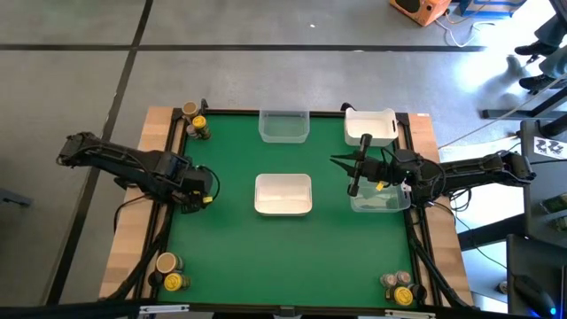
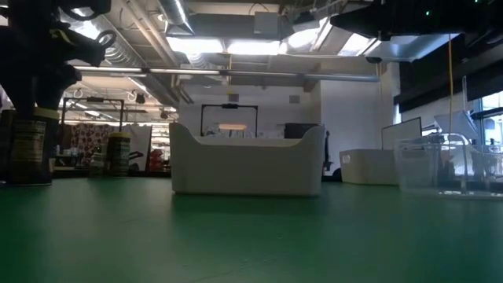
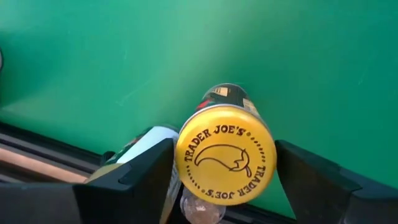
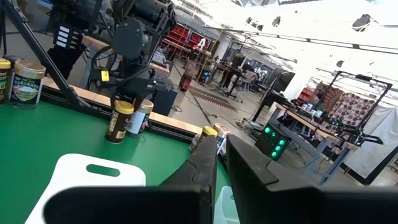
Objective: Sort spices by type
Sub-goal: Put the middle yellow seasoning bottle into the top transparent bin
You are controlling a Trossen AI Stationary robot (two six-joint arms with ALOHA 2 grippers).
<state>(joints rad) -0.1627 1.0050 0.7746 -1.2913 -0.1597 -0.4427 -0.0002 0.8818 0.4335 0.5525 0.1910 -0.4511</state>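
Observation:
A spice jar with a yellow cap [image 3: 225,162] stands upright at the green mat's left edge, with my left gripper [image 1: 200,191] around the cap from above. A second jar with a pale cap [image 4: 140,117] stands right beside it. More spice jars sit at the far left corner [image 1: 195,119], the near left corner [image 1: 170,273] and the near right corner [image 1: 398,288]. My right gripper [image 4: 222,149] hangs shut and empty above the mat's right side, next to a clear tub [image 1: 381,200]. My left gripper has the yellow cap's rim [image 3: 180,163] between its two fingers, one on each opposite side. The fingers come from above and point down. The jar stands upright [image 4: 117,122], its base down at the mat beside the pale-capped jar.
A white tub [image 1: 283,194] sits at the mat's middle, a clear tub [image 1: 283,126] and a white tub [image 1: 370,127] at the far edge. A raised black rail [image 3: 37,146] borders the mat close behind the held jar. Bare mat lies between the tubs and the near edge.

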